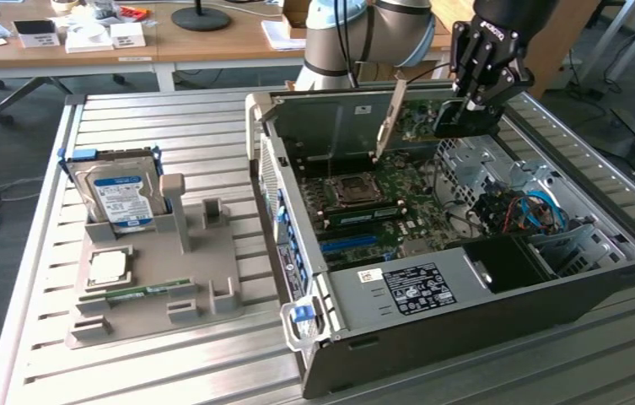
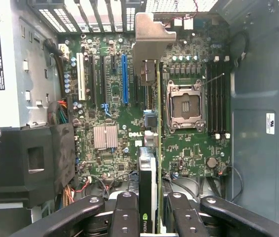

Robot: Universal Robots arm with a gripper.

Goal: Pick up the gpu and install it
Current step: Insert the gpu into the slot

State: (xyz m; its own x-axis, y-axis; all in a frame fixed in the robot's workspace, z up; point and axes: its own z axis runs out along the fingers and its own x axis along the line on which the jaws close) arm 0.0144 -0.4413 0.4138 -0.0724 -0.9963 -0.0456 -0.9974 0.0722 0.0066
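Note:
My gripper (image 1: 470, 108) hangs over the open computer case (image 1: 464, 325), near its back wall, and is shut on the gpu (image 1: 421, 120). The card is a green board with a black cooler, and its silver bracket (image 1: 390, 114) slants down toward the motherboard (image 1: 390, 207). In the wrist view the gpu (image 2: 157, 148) shows edge-on between my black fingers (image 2: 124, 215), its bracket (image 2: 152, 39) at the far end. The card floats above the motherboard (image 2: 110, 163), between the blue expansion slot (image 2: 124, 79) and the processor socket (image 2: 186, 106), and I cannot tell whether its lower edge touches a slot.
A grey holder (image 1: 210, 283) on the slatted table at the exterior view's left carries a hard drive (image 1: 121, 198) with a blue-white label, a processor chip (image 1: 109, 266) and a narrow memory stick (image 1: 137, 294). Drive cages, cables (image 1: 525, 211) and a labelled power supply (image 1: 413, 287) crowd the case.

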